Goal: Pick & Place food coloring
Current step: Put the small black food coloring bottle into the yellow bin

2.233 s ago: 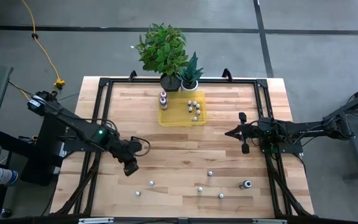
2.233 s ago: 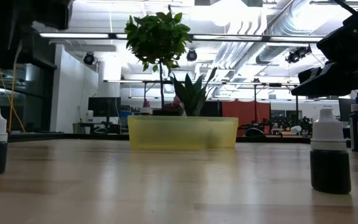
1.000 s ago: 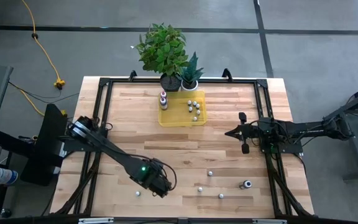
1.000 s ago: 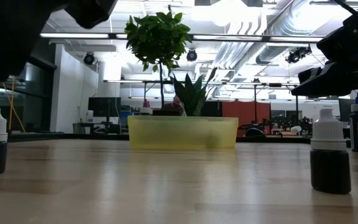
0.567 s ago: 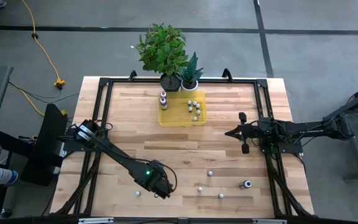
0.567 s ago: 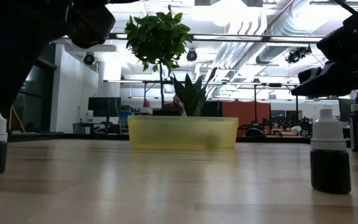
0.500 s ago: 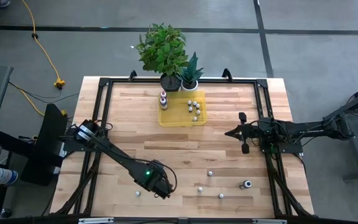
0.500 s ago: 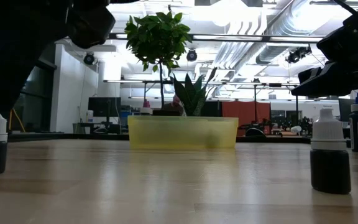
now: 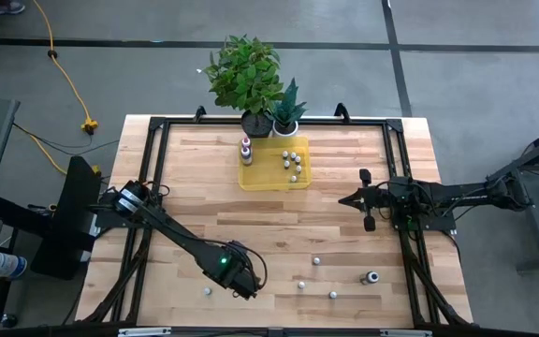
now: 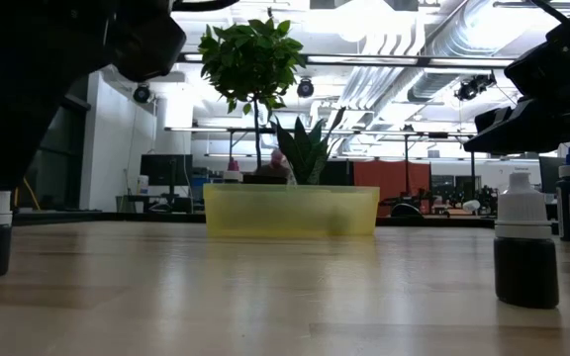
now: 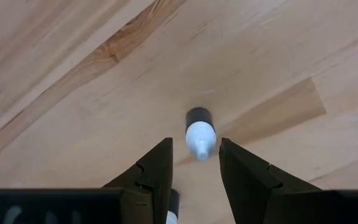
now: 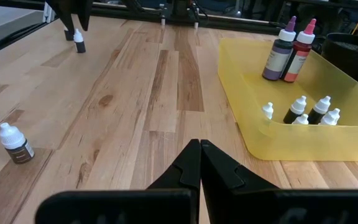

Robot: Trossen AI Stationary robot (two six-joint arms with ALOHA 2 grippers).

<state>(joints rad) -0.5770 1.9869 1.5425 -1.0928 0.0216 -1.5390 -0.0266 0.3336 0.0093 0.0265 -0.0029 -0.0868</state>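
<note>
Left gripper (image 9: 242, 286) hangs low over the table's (image 9: 251, 225) front edge, left of the middle, with its fingers (image 11: 156, 175) spread apart. In the left wrist view a small dark bottle with a white cap (image 11: 199, 130) stands on the wood just beyond the fingertips, lined up with the gap between them and touched by neither; a second white cap (image 11: 171, 214) peeks out beside one finger. Another tiny bottle (image 9: 208, 291) sits just left of this gripper near the front edge, and several more (image 9: 316, 261) are scattered along the front toward the right corner. Right gripper (image 9: 351, 199) hovers near the table's right edge, fingers pressed together on nothing. More food coloring bottles (image 12: 299, 110) stand in the yellow tray (image 12: 247, 127) by the back edge, two taller ones (image 12: 281, 50) in its corner, beside the plant pots (image 9: 256, 123).
</note>
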